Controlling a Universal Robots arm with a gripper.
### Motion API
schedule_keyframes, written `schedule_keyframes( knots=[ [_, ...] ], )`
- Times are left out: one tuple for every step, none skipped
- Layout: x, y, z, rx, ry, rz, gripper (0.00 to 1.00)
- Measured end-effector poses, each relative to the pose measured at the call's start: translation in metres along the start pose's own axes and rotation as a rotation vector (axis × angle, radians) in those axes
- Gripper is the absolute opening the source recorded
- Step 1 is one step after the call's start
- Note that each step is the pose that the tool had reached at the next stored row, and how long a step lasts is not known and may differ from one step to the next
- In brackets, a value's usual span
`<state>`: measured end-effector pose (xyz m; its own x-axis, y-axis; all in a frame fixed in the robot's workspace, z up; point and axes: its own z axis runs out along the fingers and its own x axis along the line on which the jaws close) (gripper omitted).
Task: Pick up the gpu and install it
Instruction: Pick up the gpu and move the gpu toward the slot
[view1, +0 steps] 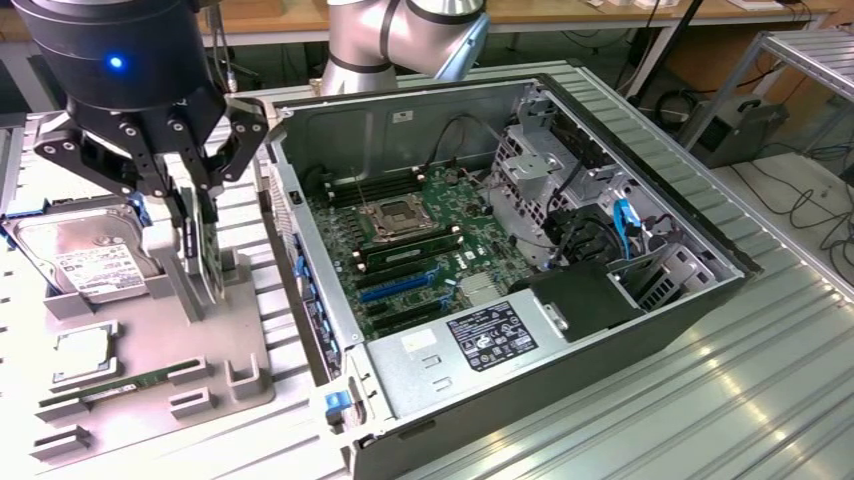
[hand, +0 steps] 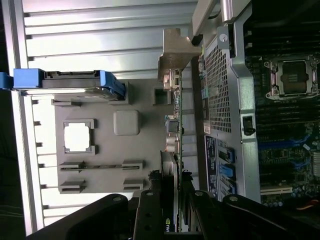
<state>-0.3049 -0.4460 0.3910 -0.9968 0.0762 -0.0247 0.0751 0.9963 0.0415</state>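
The gpu (view1: 200, 258) is standing on edge in a slot of the grey parts holder (view1: 214, 360), between the hard drive (view1: 83, 262) and the open PC case (view1: 400, 375), so it's not lifted or installed yet. From the wrist view you look straight down its thin edge (hand: 176, 125), with the silver bracket (hand: 175, 55) at the far end.

The gripper (view1: 191, 195) is right on top of it. The 2 fingers (hand: 152, 215) sit on either side of the upper edge and look pinched shut on the board, roughly toward the end opposite the bracket.

Handling-wise, I'd guess it's light and stiff but pretty fragile – bare PCB, small components, an edge connector underneath. A flat pinch on the board faces near the top edge seems like the sane spot, and that's about where it's held. Being so thin, it could twist in the grip if it snags on the slot.

Also on the holder: a CPU (view1: 83, 355) and a RAM stick (view1: 114, 388). The motherboard (view1: 414, 250) sits exposed inside the case.
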Motion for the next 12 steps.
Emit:
schedule_keyframes(
  knots=[
    [0.0,0.0,-0.0004,0.0,0.0001,0.0,0.26],
    [0.0,0.0,-0.0007,0.0,0.0,0.0,0.26],
    [0.0,0.0001,-0.001,0.0,0.0,0.0,0.26],
    [0.0,0.0001,-0.0014,0.0,0.0,0.0,0.26],
    [-0.0001,0.0001,-0.0018,0.0001,0.0001,0.0,0.26],
    [-0.0001,0.0001,-0.0024,0.0,0.0001,0.0,0.26],
    [-0.0001,0.0001,-0.0028,0.0,0.0,0.0,0.26],
    [-0.0001,0.0002,-0.0037,0.0,0.0,0.0,0.26],
    [-0.0001,0.0002,-0.0041,0.0,0.0,0.0,0.26],
    [-0.0001,0.0002,-0.0046,0.0,0.0,0.0,0.26],
    [-0.0001,0.0002,-0.0052,0.0001,0.0001,0.0,0.26],
    [-0.0002,0.0002,-0.0057,0.0,0.0,0.0,0.26]
  ],
)
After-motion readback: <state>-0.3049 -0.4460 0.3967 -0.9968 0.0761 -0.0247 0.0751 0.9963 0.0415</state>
